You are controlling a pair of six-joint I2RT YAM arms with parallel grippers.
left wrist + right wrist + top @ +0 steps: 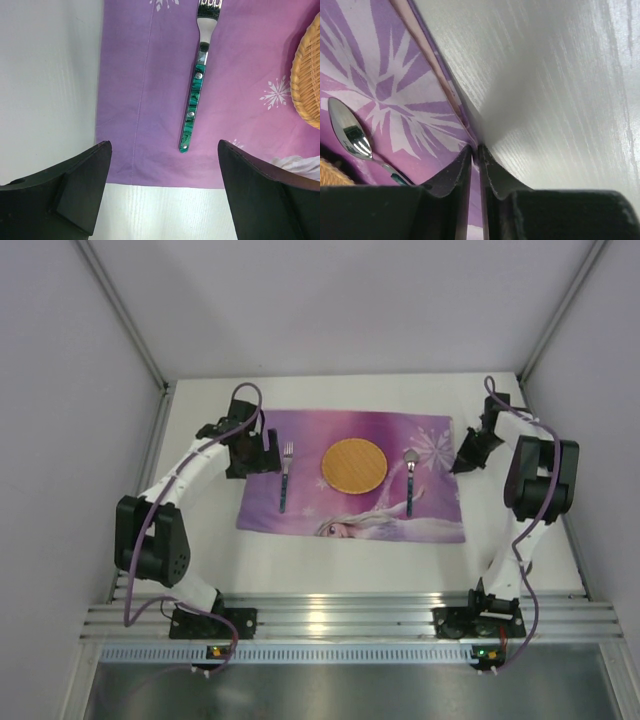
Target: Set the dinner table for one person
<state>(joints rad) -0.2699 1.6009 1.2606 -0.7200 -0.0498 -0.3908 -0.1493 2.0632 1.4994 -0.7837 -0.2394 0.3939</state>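
The white dinner table (350, 560) carries a purple-pink snowflake placemat (310, 455). On the mat lie a green-handled fork (286, 477) at left, a round woven plate (353, 466) in the middle and a spoon (409, 480) at right. My left gripper (255, 453) is open and empty over the mat's left edge; its wrist view shows the fork (194, 102) ahead of the gripper (165, 150). My right gripper (462, 462) is shut on the mat's right edge, pinched between the jaws in the right wrist view (475, 150), with the spoon (350, 132) to the left.
Grey walls and metal posts enclose the table at the back and sides. A metal rail (350, 620) with both arm bases runs along the near edge. Bare white tabletop (545, 75) lies right of the mat.
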